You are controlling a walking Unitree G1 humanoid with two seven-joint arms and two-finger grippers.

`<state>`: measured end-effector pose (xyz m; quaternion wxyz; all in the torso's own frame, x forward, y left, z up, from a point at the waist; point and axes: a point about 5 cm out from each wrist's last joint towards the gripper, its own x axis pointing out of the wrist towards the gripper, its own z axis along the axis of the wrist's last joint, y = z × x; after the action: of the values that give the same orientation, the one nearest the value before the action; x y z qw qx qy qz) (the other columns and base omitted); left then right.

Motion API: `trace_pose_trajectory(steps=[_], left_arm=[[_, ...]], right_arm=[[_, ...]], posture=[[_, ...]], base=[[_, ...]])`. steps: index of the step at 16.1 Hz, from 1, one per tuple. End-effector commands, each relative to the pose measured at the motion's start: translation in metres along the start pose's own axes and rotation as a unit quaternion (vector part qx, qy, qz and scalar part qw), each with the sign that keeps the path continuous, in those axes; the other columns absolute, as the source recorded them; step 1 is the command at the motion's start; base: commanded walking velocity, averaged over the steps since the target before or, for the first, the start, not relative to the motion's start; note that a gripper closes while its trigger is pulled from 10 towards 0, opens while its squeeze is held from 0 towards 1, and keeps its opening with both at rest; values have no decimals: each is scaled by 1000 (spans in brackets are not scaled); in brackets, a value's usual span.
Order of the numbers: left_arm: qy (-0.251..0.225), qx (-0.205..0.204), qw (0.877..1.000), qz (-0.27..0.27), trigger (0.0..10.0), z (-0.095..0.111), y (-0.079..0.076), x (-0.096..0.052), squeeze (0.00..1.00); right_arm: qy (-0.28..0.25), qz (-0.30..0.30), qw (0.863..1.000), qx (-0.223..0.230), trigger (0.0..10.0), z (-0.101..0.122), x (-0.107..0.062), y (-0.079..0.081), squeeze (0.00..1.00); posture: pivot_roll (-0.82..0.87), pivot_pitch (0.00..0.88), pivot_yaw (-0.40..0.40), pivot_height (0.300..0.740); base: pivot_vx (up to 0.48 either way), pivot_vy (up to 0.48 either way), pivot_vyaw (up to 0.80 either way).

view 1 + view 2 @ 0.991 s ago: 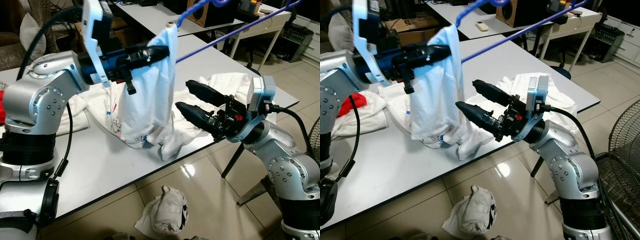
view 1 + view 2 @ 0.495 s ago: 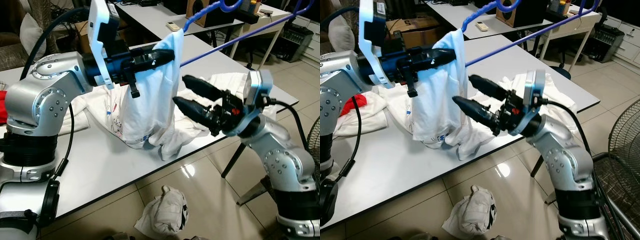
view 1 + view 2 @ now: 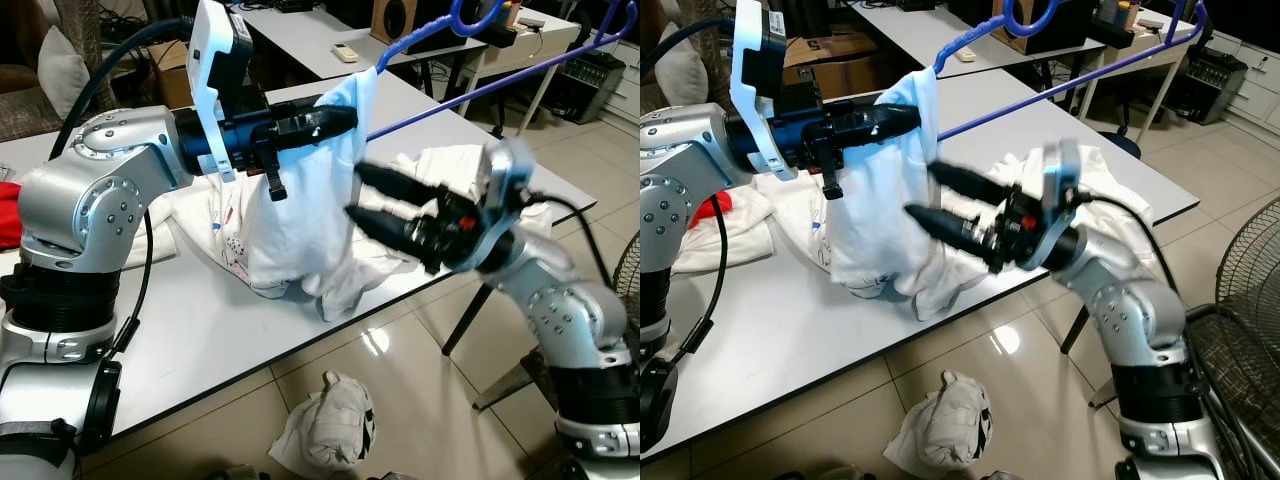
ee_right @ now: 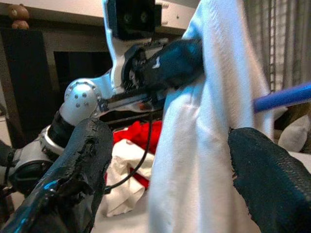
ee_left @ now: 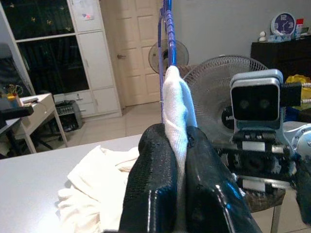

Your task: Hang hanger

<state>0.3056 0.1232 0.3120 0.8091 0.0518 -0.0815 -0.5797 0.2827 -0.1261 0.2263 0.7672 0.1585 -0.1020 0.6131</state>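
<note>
Shirt on hanger, held above table near its front edge.
Left gripper [image 3: 335, 118] clamps white shirt [image 3: 300, 215] on blue hanger [image 3: 470, 70]. Right gripper [image 3: 925, 192], fingers spread, just beside the cloth over table [image 3: 200, 330].

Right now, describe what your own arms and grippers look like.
Both arms are rounded silver metal shells with bolted joints and black cables. The left gripper and right gripper each carry two long black textured jaws; white camera housings sit at both wrists, with blue on the left wrist.

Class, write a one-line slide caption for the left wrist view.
Left gripper shut on a white shirt draped on a blue hanger.
</note>
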Motion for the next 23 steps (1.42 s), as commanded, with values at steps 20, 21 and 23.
trace_pose_trajectory(steps=[20, 21, 23], left_arm=[[-10, 18, 999, -32, 0, 12, -11, 15, 0], [-10, 17, 999, -30, 0, 11, -10, 16, 0], [-9, 17, 999, -27, 0, 10, -9, 16, 0]], right_arm=[[-14, -31, 999, -11, 10000, 8, -3, -17, 0], [-15, -24, 1000, -8, 10000, 8, 1, -17, 0], [-13, -15, 1000, -5, 10000, 6, 4, -18, 0]], posture=[[-85, 10, -17, 740], [-85, 11, -17, 740], [-84, 12, -19, 740]], base=[[0, 0, 0], [0, 0, 0], [0, 0, 0]])
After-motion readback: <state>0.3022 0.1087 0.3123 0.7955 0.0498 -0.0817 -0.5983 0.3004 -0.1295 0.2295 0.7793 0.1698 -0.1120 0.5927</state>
